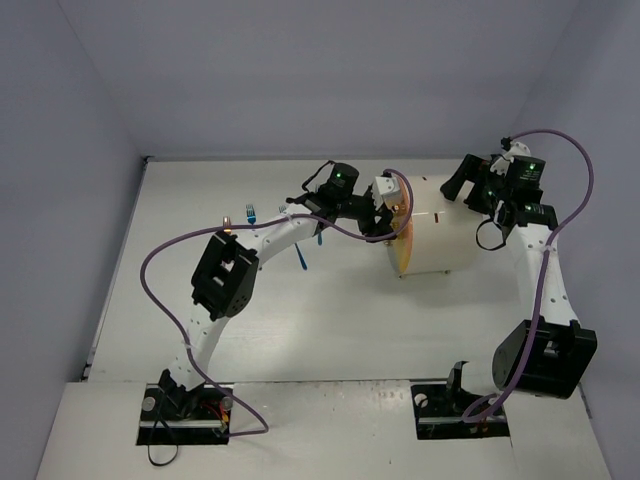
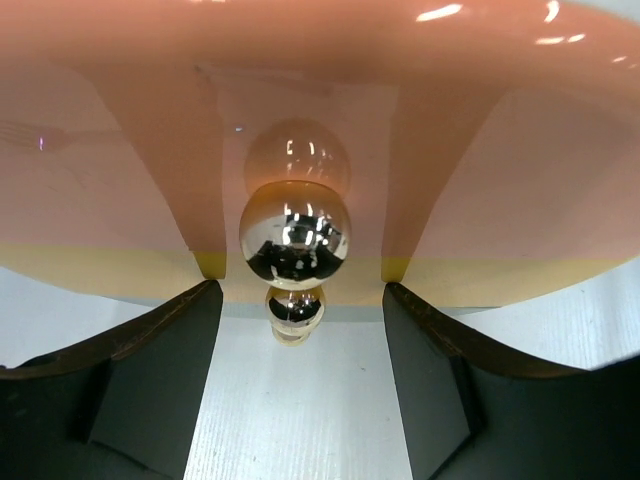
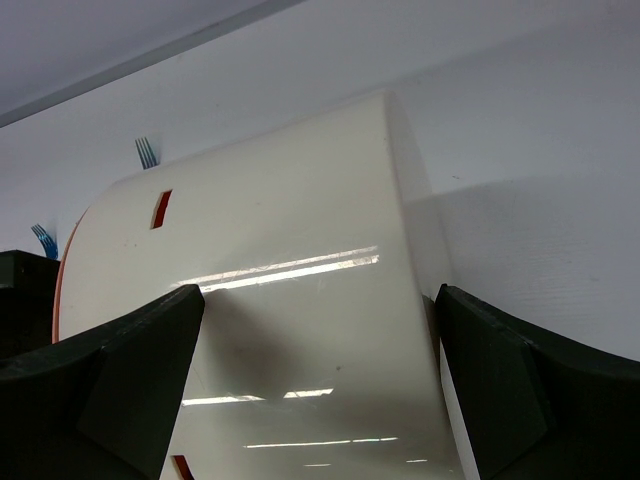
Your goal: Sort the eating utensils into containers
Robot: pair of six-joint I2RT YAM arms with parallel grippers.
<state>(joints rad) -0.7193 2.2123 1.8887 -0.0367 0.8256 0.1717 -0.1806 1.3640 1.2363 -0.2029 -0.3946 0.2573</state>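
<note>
Standing at the near edge of the table, I see the white cylinder cabinet lying on its side right of centre, its round orange front turned toward the left arm. The left gripper is up against that front. In its wrist view a shiny gold knob sits in the gap, with the fingers spread to either side of it and clear space between them and the knob. The panel that carries the knob looks flush with the face.

The right gripper hangs at the cabinet's far, rear end. Its jaws are spread wide, with the white curved wall filling the space ahead of them. I cannot tell whether either finger touches the wall.

The utensils I can make out lie on the table left of the cabinet. A blue fork sits near the back, and another blue piece pokes out from under the left forearm. None is in a gripper.
</note>
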